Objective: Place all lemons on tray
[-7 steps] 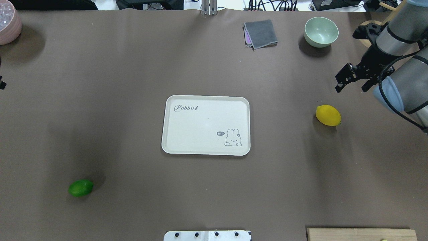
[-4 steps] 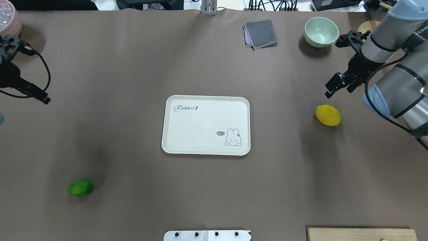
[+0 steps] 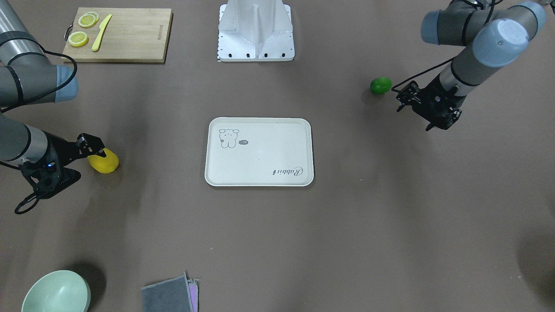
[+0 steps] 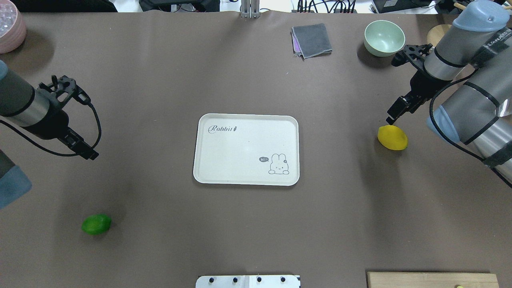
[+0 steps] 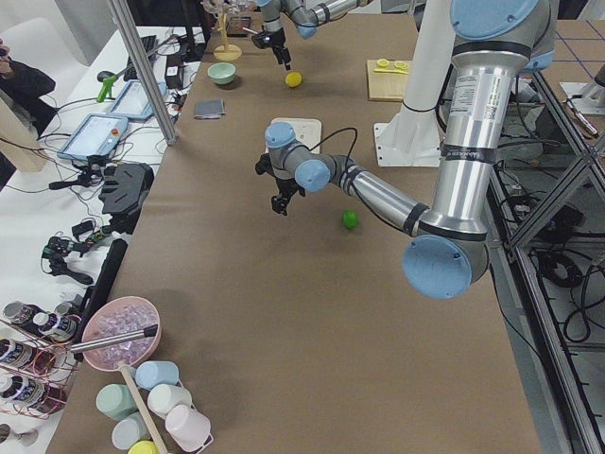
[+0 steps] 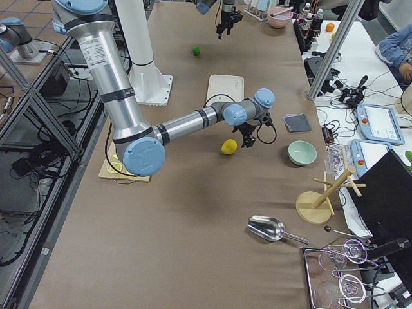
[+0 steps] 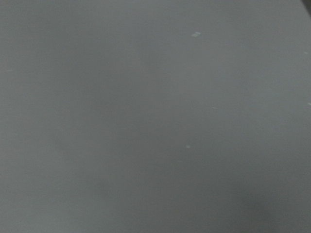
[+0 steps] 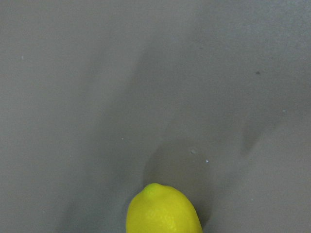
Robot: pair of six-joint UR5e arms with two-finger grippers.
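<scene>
Centre table, the flat off-white rounded tray (image 4: 240, 148) reads "Rabbit" in script, with "hi~" in a bubble by its drawn bunny (image 4: 279, 164). Two lemons, neither on it. The bright yellow egg-shaped lemon (image 4: 392, 137) lies off to the tray's right, and the glossy green lemon (image 4: 96, 224) lies well apart on its left. The right gripper (image 4: 394, 116) hovers just beside the yellow one, fingers spread, empty. The left gripper (image 4: 91, 155) hangs over bare brown table (image 4: 160, 224), fingers parted. One wooden cutting board (image 3: 130, 34) carries two lemon slices (image 3: 78, 39) and one yellow knife (image 3: 101, 32).
</scene>
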